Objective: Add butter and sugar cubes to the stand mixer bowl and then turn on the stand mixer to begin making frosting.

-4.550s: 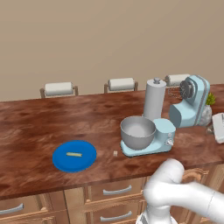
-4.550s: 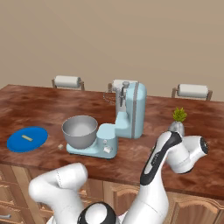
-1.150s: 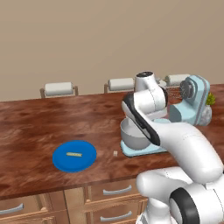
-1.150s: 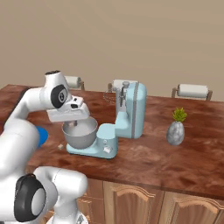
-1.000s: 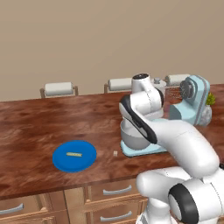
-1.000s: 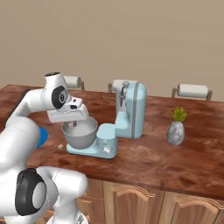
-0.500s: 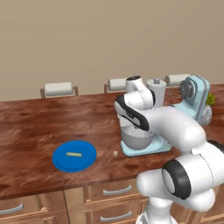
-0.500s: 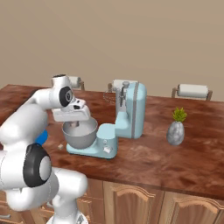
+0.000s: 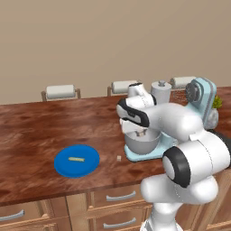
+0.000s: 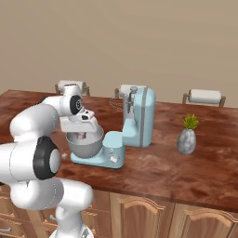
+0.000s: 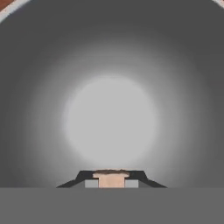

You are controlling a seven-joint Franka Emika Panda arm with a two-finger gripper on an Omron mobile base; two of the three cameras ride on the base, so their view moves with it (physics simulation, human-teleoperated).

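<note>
Stand mixer bowl (image 11: pixel 109 65) is seen from directly above its mouth; gripper (image 11: pixel 113 178) is held over it, clenched on a small tan piece, possibly a sugar cube, too blurred to confirm. Bowl is seated on the light-blue stand mixer (image 10: pixel 135 125) base, head tilted back. Butter (image 9: pixel 76 159) is lying on the blue plate (image 9: pixel 67 167), well left of the bowl. A tiny white cube (image 9: pixel 119 158) is resting on the counter (image 9: pixel 31 131) between plate and mixer.

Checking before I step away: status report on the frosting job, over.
Claw shut on small tan piece, low over stand mixer bowl. Butter on blue plate; sugar cube on counter near bowl. Mixer head tilted back, clear of bowl.
</note>
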